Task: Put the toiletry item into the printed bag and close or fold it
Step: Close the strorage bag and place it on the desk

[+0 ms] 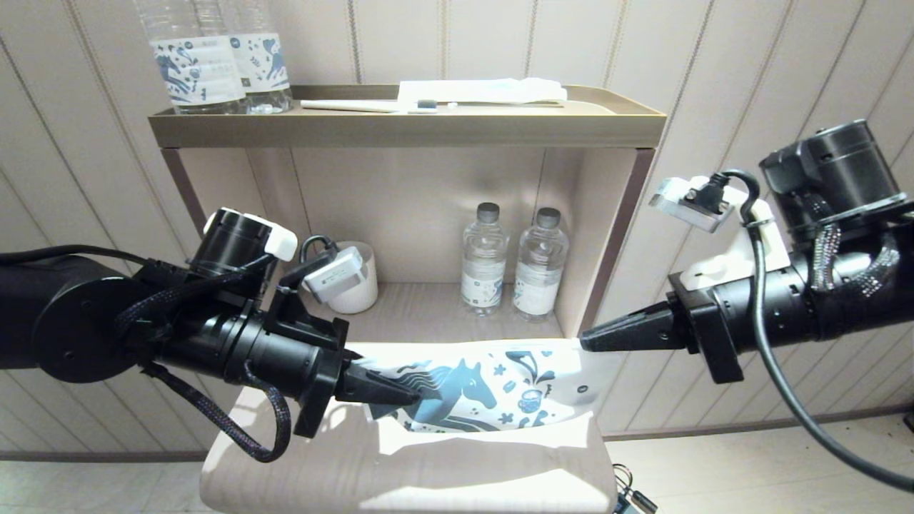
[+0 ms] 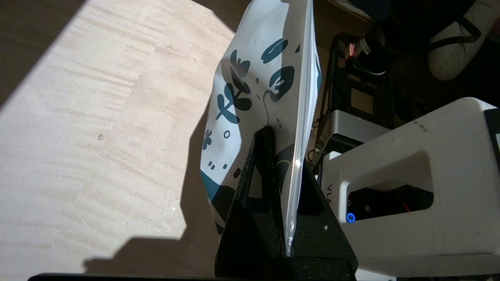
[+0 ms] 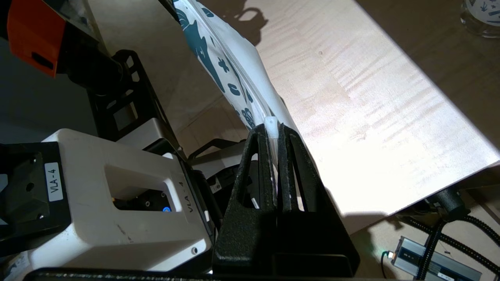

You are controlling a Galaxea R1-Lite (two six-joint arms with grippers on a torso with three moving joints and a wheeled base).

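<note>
1. The printed bag (image 1: 485, 389) hangs stretched above the front part of the pale wooden table (image 1: 400, 478), held off its surface, horse print facing the head camera, long edge running left to right
2. The left claw (image 1: 400, 391) is clamped on the bag's left end; in the left wrist view its two black fingers (image 2: 265, 164) press together on the white sheet, with the clear zip edge (image 2: 300, 117) running up past them
3. The right claw (image 1: 587, 341) is closed on the bag's top right corner; the right wrist view shows its fingers (image 3: 259, 164) pinched on the zip edge, with a small white tab of the bag poking out between the tips
4. Further back, in the open niche behind the table, a white cup (image 1: 357, 282) stands near the left wall and two clear bottles (image 1: 510, 260) with horse labels stand side by side near the right wall
5. On the top shelf (image 1: 407, 128) lie a white-handled toothbrush (image 1: 378, 106) along the front edge and a flat white packet (image 1: 478, 91) just behind it; two more labelled bottles (image 1: 218, 61) stand at the left corner
6. The toiletry item cannot be made out, whether inside the bag or elsewhere
</note>
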